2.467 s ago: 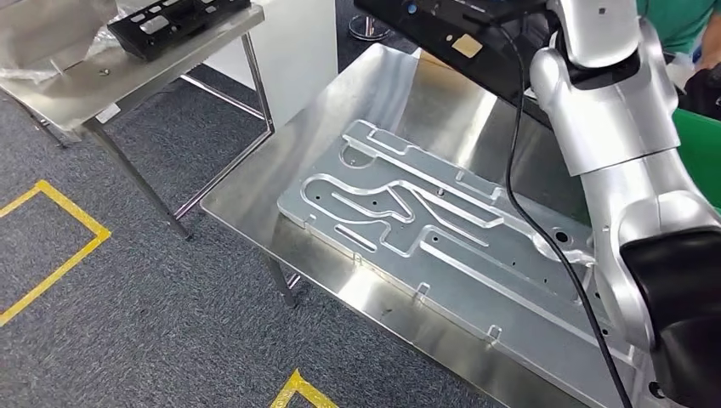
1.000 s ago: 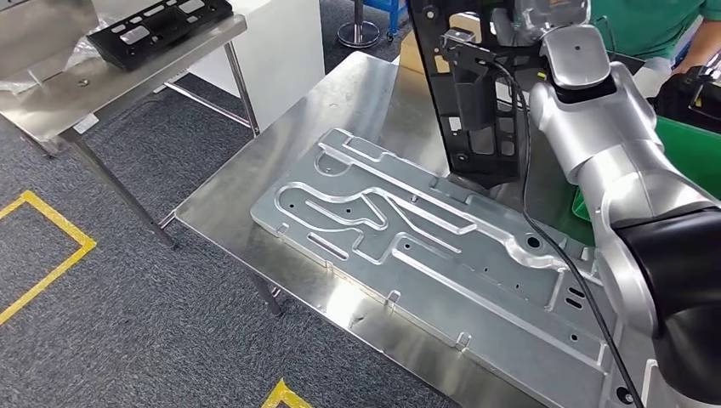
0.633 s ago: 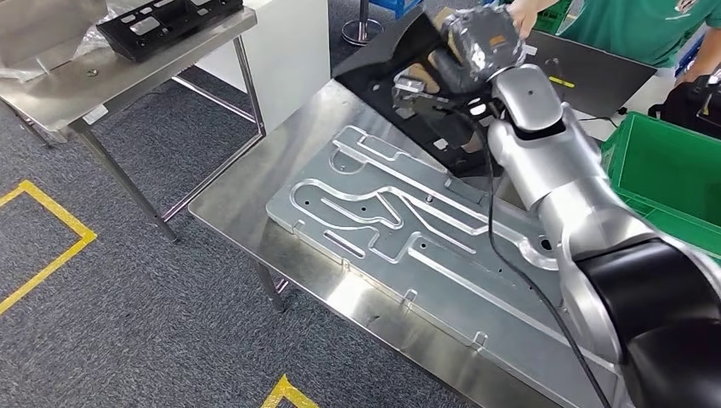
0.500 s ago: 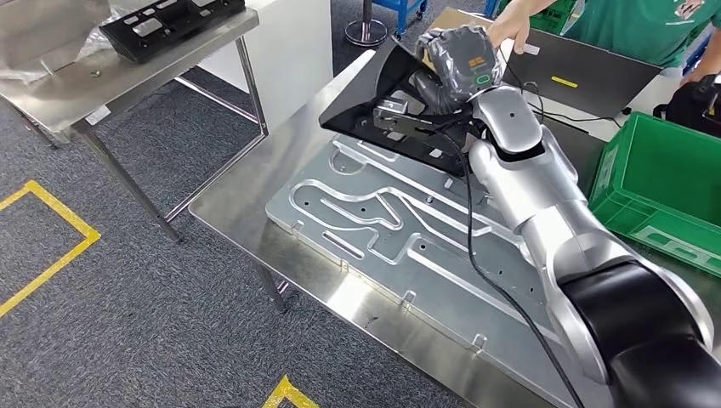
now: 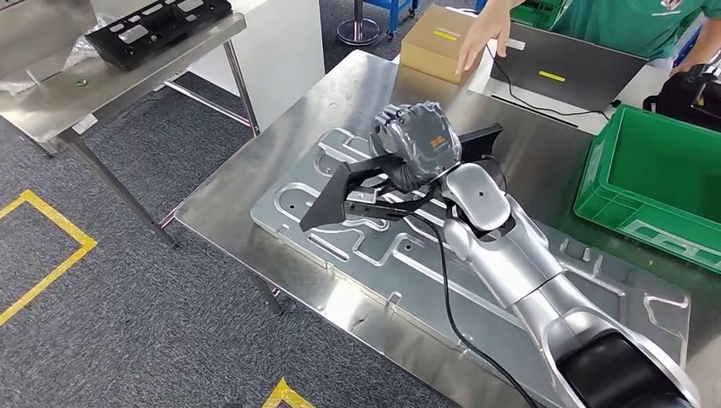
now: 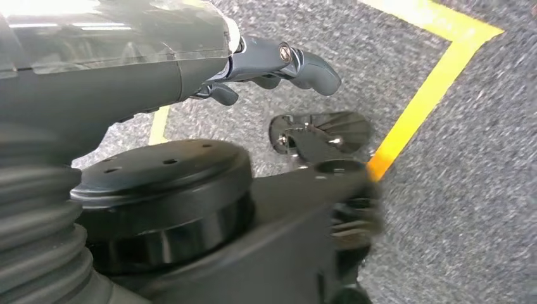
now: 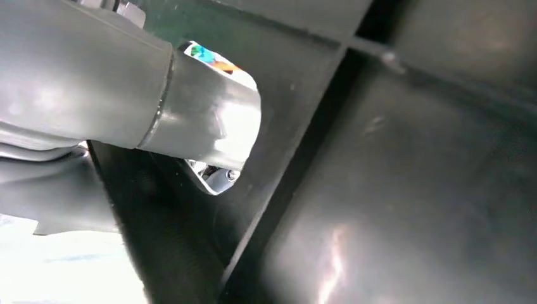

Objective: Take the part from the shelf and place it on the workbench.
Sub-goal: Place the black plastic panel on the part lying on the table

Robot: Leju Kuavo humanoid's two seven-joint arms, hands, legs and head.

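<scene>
Your right hand has its fingers wrapped round the black plastic part, and it's holding it low over the milled aluminium fixture plate on the steel counter. The part sits tilted, its near-left tip pointing down toward the plate's left end, but you can't tell if it's actually touching. In the right wrist view the thick thumb lies against the part's dark ribbed inside.

Your left hand hangs over grey carpet with yellow floor tape; its fingers are loosely curled and there's nothing in them.

On the far side of the counter there's a cardboard box with a person's hand on it, a closed laptop just right of that, and a green crate at the right edge. Far left, a second black part lies on another steel table.
</scene>
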